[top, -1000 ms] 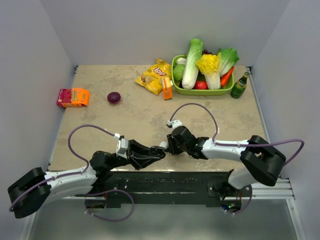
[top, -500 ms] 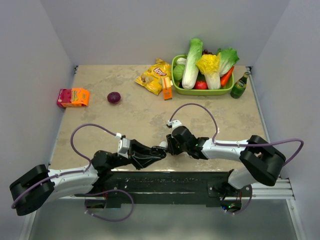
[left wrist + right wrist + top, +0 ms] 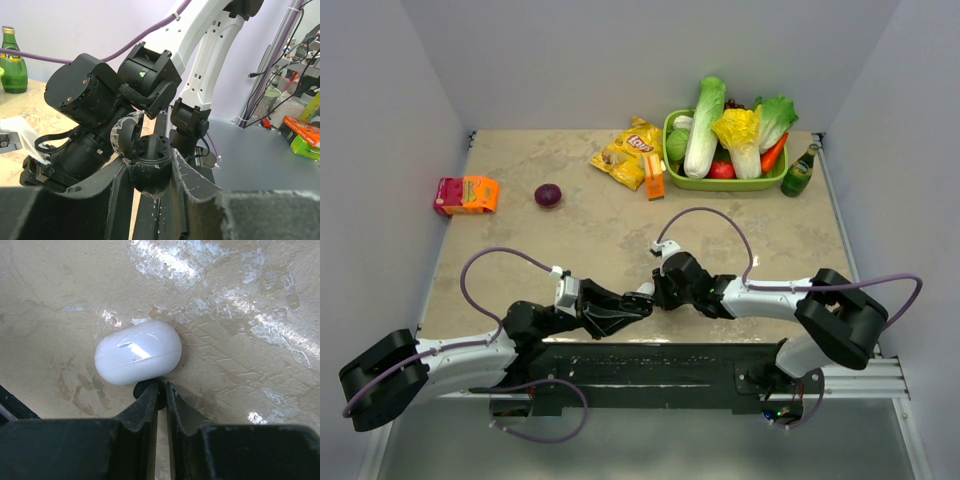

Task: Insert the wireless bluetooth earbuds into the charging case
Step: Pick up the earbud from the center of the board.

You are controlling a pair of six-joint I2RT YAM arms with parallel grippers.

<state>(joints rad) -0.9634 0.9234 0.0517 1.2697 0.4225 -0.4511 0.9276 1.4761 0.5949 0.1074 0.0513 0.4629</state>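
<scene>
Risk: bud (image 3: 144, 387) is tiny and glossy, pinched only at the very tips of right gripper (image 3: 161, 390), so it could pop out or twist on the way to a socket; tips sit right by white case (image 3: 138, 352) on table (image 3: 240, 300) and could shove it. Right jaws narrow, almost closed, on a small dark bit, likely a black bud, touching white case's near edge. Left gripper (image 3: 150, 172) clamps black case (image 3: 152, 150), lid (image 3: 124, 136) open, raised close to the right wrist; it may turn if pushed. Other buds not visible
</scene>
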